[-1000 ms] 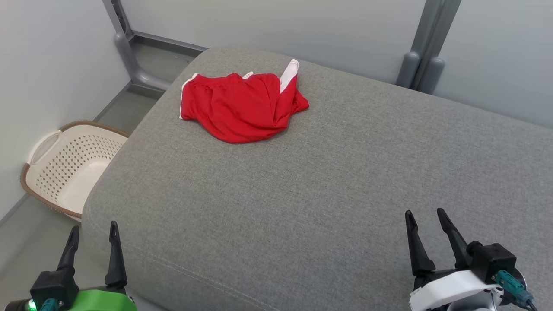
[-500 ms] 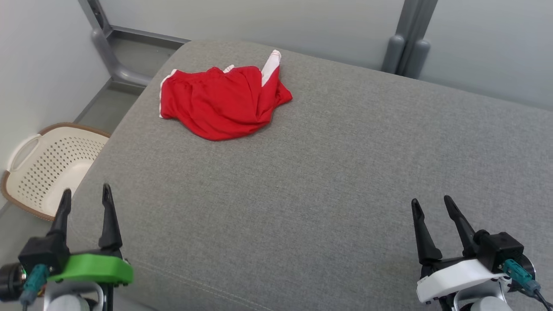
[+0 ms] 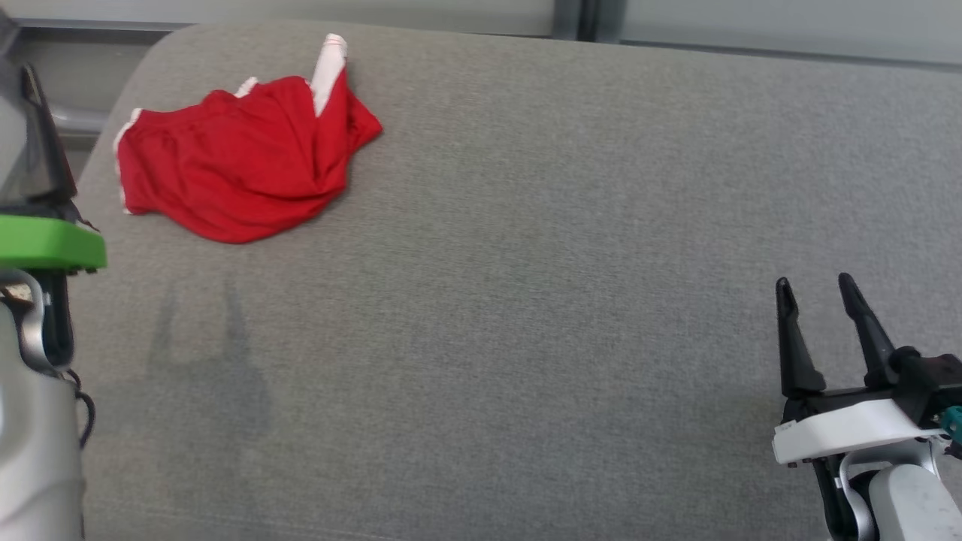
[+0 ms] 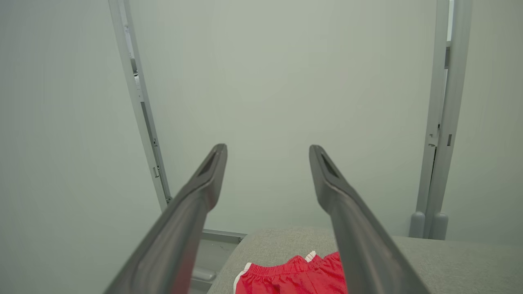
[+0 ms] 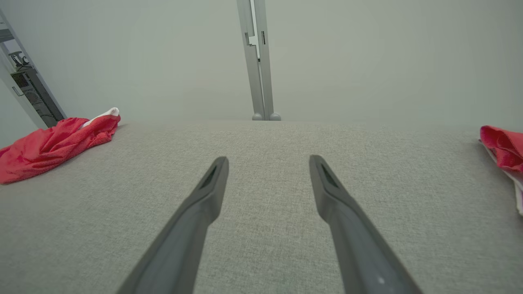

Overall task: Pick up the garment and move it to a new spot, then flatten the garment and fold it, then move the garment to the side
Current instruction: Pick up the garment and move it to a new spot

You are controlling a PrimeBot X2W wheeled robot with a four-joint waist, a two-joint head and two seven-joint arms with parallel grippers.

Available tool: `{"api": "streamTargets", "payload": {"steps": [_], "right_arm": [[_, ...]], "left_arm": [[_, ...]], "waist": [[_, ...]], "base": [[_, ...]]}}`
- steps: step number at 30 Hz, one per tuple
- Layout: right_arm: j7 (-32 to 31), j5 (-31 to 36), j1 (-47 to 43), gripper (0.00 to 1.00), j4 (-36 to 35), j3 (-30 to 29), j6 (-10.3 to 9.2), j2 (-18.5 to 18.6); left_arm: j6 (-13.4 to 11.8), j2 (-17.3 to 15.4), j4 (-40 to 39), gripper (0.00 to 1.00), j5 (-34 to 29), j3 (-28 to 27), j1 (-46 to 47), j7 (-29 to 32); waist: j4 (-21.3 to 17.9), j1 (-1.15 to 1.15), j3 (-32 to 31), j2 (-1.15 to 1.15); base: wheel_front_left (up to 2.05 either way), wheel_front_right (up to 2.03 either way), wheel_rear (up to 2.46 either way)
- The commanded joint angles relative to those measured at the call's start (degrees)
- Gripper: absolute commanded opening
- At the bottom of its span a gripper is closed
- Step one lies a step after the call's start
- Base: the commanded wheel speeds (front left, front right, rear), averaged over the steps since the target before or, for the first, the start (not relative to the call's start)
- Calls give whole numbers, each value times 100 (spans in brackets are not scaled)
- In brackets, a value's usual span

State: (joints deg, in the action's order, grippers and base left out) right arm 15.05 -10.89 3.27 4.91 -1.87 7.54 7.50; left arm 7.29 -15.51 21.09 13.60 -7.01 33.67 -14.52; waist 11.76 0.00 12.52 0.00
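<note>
Left gripper [image 4: 267, 151] higher now, garment [image 3: 233, 169] near, just ahead.

The left gripper [image 4: 267, 150] wears a bright green plastic collar [image 3: 45, 242] over a pale grey forearm [image 3: 30, 451]; the right gripper [image 3: 815, 281], a white collar [image 3: 849, 430] with a teal plug [image 3: 953, 417].

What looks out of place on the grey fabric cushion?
The red garment with white trim lies bunched and creased near the far left corner of the grey fabric cushion, not flat. The right wrist view shows a second red cloth on the cushion at that view's right edge.
</note>
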Motion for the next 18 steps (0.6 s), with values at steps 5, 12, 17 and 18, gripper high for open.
{"api": "streamTargets", "payload": {"steps": [5, 12, 17, 18], "right_arm": [[14, 27, 137, 100, -229, -344, -10, -91], [15, 22, 295, 100, -419, -438, -10, -182], [16, 49, 359, 100, -459, -470, -11, -219], [16, 51, 372, 100, -457, -479, -11, -220]], "left_arm": [[27, -440, 514, 100, 282, 254, 988, 174], [25, -770, 1468, 100, 660, 606, 1825, 773], [22, -868, 2174, 100, 916, 816, 2116, 1319], [17, -890, 2343, 100, 978, 865, 2127, 1478]], "waist": [[-1127, 0, 1117, 0], [-1416, 0, 1555, 0], [-1505, 0, 1679, 0], [-1513, 0, 1691, 0]], "base": [[0, 0, 0], [0, 0, 0], [0, 0, 0], [0, 0, 0]]}}
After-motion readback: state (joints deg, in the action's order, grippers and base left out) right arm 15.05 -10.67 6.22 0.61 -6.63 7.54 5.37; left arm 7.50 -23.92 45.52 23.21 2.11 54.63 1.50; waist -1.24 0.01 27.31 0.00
